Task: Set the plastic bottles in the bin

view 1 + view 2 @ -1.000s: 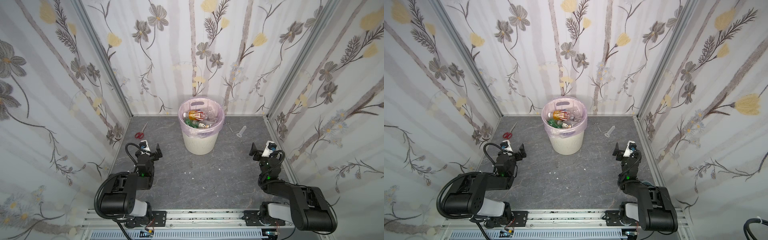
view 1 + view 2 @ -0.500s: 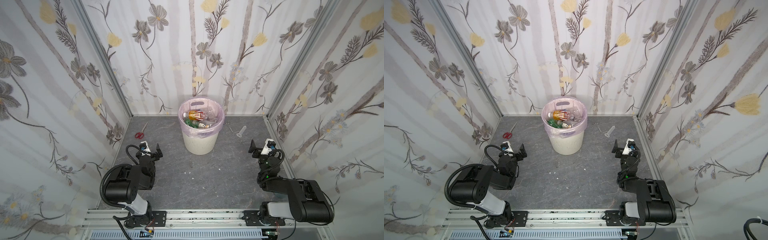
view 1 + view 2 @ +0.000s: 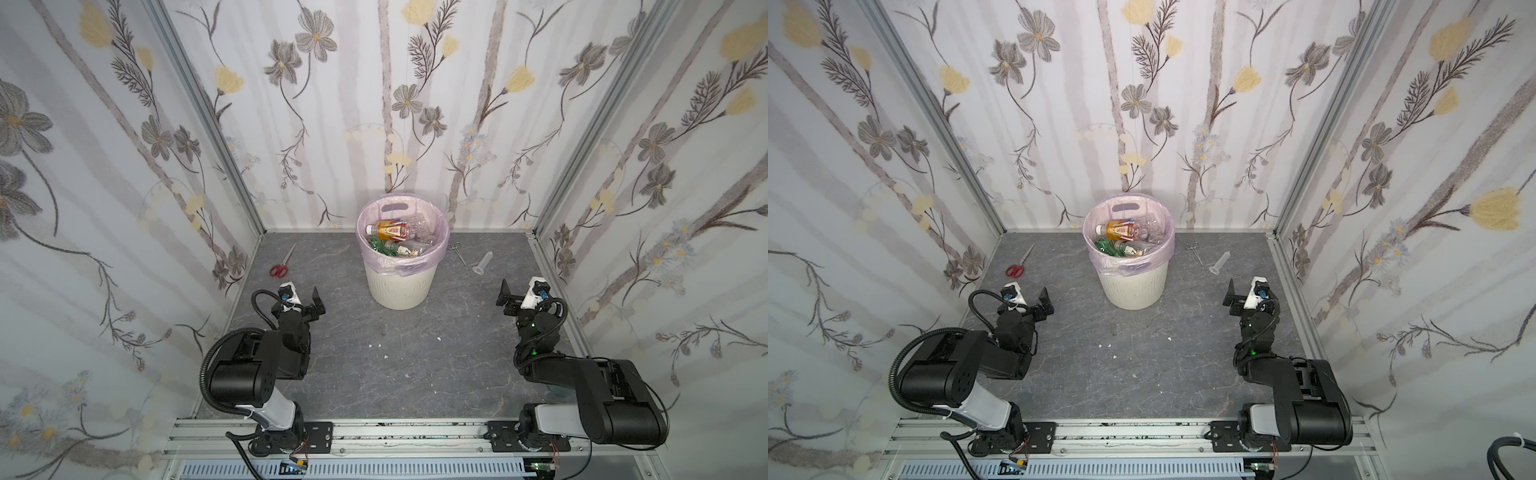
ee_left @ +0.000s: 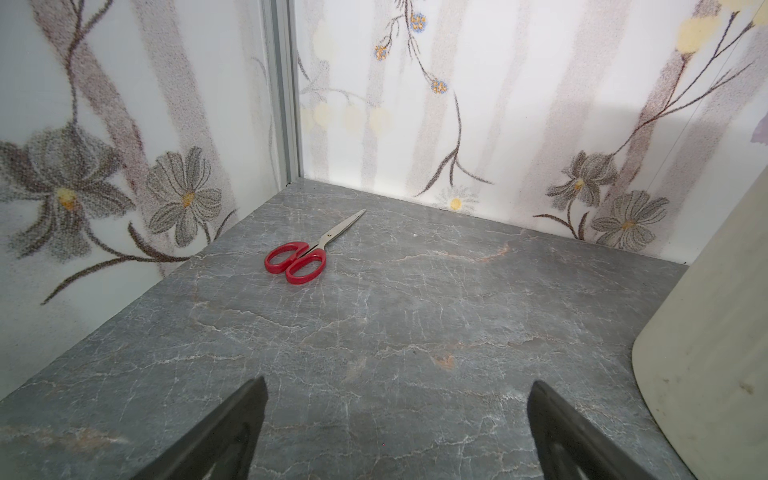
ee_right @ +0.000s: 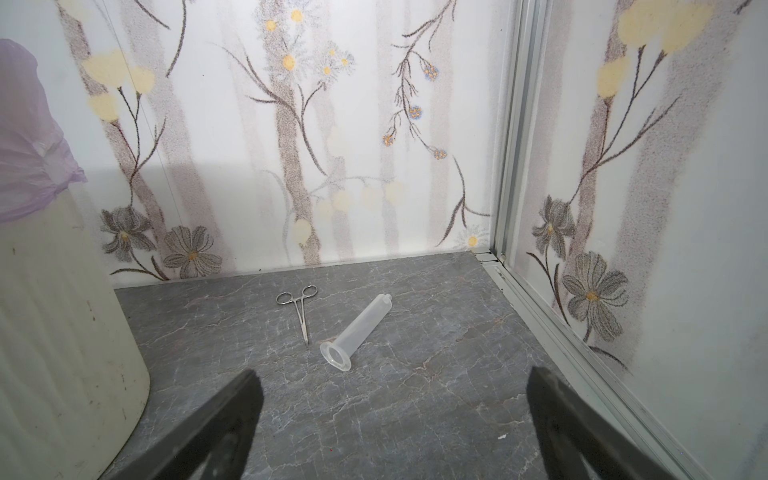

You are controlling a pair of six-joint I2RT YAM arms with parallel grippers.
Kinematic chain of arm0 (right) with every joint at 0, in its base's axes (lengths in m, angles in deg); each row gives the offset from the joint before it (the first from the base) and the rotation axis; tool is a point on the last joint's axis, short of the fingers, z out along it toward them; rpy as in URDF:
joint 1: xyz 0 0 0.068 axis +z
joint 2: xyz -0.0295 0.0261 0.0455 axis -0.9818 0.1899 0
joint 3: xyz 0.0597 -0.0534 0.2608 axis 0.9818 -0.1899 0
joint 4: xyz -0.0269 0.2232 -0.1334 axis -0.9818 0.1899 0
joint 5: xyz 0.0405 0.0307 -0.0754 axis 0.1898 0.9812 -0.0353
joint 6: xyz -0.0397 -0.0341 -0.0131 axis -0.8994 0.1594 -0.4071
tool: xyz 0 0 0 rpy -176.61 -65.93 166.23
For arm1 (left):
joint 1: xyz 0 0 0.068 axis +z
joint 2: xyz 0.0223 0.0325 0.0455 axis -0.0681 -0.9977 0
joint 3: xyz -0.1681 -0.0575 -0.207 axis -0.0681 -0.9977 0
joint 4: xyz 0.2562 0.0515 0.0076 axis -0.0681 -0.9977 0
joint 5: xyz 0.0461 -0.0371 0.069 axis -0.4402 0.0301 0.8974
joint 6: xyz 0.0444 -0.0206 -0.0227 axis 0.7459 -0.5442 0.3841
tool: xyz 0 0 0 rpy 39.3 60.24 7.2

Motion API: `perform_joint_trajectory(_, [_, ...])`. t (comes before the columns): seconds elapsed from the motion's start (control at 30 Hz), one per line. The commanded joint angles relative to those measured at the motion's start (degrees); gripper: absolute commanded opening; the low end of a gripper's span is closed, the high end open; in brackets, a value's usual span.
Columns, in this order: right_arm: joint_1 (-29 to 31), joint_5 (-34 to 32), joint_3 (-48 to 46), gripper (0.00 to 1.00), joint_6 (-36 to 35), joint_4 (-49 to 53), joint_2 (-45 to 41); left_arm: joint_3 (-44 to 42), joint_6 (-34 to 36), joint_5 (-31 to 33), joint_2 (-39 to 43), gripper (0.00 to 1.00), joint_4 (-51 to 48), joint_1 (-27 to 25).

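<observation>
Bottles (image 3: 395, 239) lie in bin (image 3: 399, 286); surface (image 3: 374, 374) shows none; left hand (image 4: 397, 382) and right hand (image 5: 392, 372) gape empty; advise parking clear, ignoring tube (image 3: 484, 262).

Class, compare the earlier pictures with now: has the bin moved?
No. In both top views the bin keeps its place between the red scissors and the forceps.

Inspected: grey veined stone-look tabletop (image 3: 374, 382). Standing far centre: cream ribbed bin (image 3: 401, 286). Lying far left, near the side wall: red-handled scissors (image 4: 316, 249), blades shut. Lying right of the bin: steel forceps (image 5: 301, 316), with clear syringe barrel (image 5: 359, 330) just beside, not touching. Scattered mid-table: small white flecks (image 3: 376, 345).
</observation>
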Motion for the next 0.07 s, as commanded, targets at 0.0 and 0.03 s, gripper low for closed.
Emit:
perform_joint_trajectory(0.0, [0.32, -0.11, 0.23, 1.0, -1.3, -0.9, 0.04, 0.37, -0.25, 0.69, -0.05, 1.0, 2.69, 0.04])
perform_joint_trajectory(0.03, [0.3, 0.03, 0.28, 1.0, -1.31, -0.64, -0.03, 0.42, -0.24, 0.77, -0.05, 1.0, 2.68, -0.03])
